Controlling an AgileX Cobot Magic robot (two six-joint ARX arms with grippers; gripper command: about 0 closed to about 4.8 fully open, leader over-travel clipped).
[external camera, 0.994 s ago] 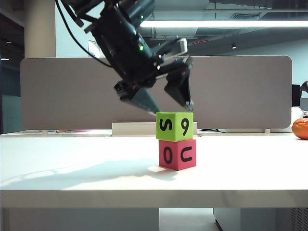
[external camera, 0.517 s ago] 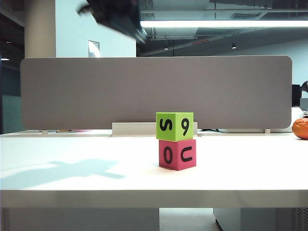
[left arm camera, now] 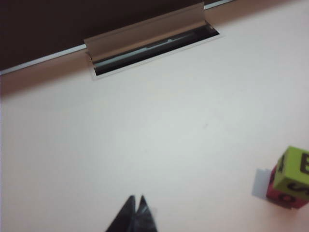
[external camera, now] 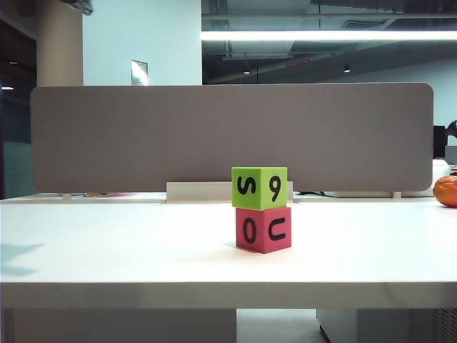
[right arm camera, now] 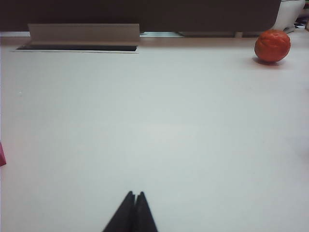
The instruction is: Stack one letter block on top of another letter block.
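The lime-green letter block [external camera: 259, 187], marked "S" and "9", sits squarely on the pink-red letter block [external camera: 263, 229], marked "0" and "U", at mid table. The left wrist view looks down on the stack, green block [left arm camera: 295, 167] over pink-red block [left arm camera: 285, 195], from well above. My left gripper [left arm camera: 136, 198] is shut and empty, high over bare table and apart from the stack. My right gripper [right arm camera: 134, 194] is shut and empty too, low above the table; a sliver of the pink-red block [right arm camera: 2, 154] shows at that frame's edge. Only a tip of my left gripper appears in the exterior view.
An orange fruit [external camera: 445, 191] lies at the table's far right, also seen as the fruit [right arm camera: 273, 45] in the right wrist view. A grey partition [external camera: 228, 136] runs along the back edge, with a cable slot [left arm camera: 152, 46] in the tabletop before it.
The left arm has lifted up and away to the left, almost out of the exterior view, and its gripper has gone from open to shut. The stacked blocks have stayed put.
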